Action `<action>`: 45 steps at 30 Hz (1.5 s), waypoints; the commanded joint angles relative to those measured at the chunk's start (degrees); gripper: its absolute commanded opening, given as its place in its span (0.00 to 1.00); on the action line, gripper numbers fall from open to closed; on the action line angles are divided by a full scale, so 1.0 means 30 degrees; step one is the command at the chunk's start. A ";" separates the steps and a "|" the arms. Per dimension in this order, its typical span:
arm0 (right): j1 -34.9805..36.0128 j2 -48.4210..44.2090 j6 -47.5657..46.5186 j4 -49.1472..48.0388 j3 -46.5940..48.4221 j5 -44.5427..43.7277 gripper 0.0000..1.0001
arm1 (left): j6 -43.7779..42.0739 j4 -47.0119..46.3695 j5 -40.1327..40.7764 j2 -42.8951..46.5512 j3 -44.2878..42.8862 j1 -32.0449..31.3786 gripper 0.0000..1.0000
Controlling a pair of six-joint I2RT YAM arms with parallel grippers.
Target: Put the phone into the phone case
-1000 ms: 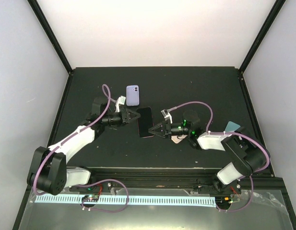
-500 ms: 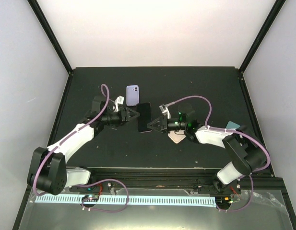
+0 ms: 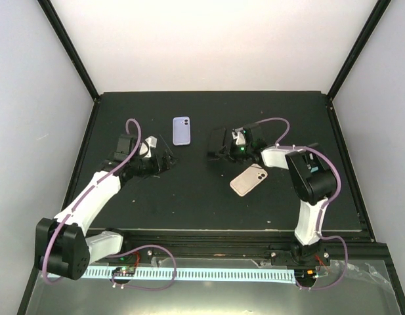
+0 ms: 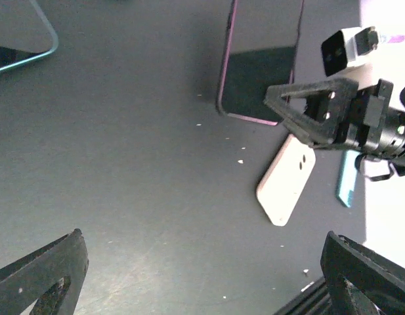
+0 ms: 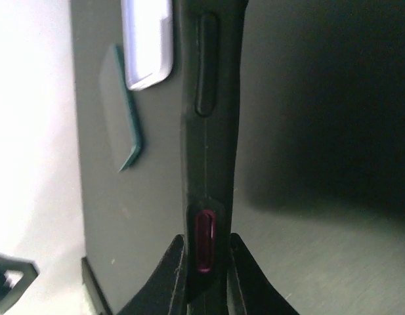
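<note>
Right gripper (image 5: pixel 205 262) is clenched on the flat black, purple-rimmed rectangular phone (image 5: pixel 209 151), seen edge-on. Left gripper (image 4: pixel 202 275) is spread wide and empty, with the phone ahead of it.

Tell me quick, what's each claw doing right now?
Left gripper: open, empty.
Right gripper: shut on the slim black phone with a purple rim.

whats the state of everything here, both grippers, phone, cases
left gripper: open, empty
right gripper: shut on dark phone
dark phone: gripped at one end, screen off, in a black case
lilac case: lying flat, untouched
pink case: lying flat, untouched
teal case: lying flat, untouched
</note>
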State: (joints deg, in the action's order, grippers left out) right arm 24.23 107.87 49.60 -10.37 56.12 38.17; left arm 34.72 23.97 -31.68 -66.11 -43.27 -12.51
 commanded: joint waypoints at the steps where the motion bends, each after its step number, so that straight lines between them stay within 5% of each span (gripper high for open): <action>1: -0.0697 0.1409 -0.1197 0.1342 0.2114 -0.1003 0.04 | -0.1273 0.1874 0.1401 0.0210 -0.0699 0.0661 0.99; 10: -0.1132 0.3194 -0.1023 0.3526 0.3647 -0.2368 0.16 | -0.0756 0.2173 0.3166 -0.1291 -0.0685 0.2255 0.97; 17: -0.1158 0.1860 -0.1531 0.5389 0.3451 -0.3669 0.48 | 0.0666 0.1423 0.5881 -0.3301 -0.1575 0.3054 0.88; 22: -0.1162 -0.0183 -0.1769 0.7578 0.2880 -0.5358 0.60 | 0.0465 0.0573 0.6426 -0.5043 -0.2794 0.3087 0.88; 37: -0.1162 -0.4941 0.0268 1.4038 0.0946 -0.9149 0.62 | -0.1040 -0.2346 0.6602 -1.0639 -0.7912 0.2614 0.81; 45: -0.1162 -0.6766 -0.0486 1.2763 -0.0334 -0.8942 0.62 | -0.1739 -0.2030 0.6691 -1.4747 -1.1760 0.1663 0.55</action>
State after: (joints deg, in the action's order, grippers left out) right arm 20.99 90.30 49.36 28.93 56.23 12.45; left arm 31.38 19.40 -11.90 -106.65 -74.24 -5.91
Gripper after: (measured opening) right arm 0.619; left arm 0.607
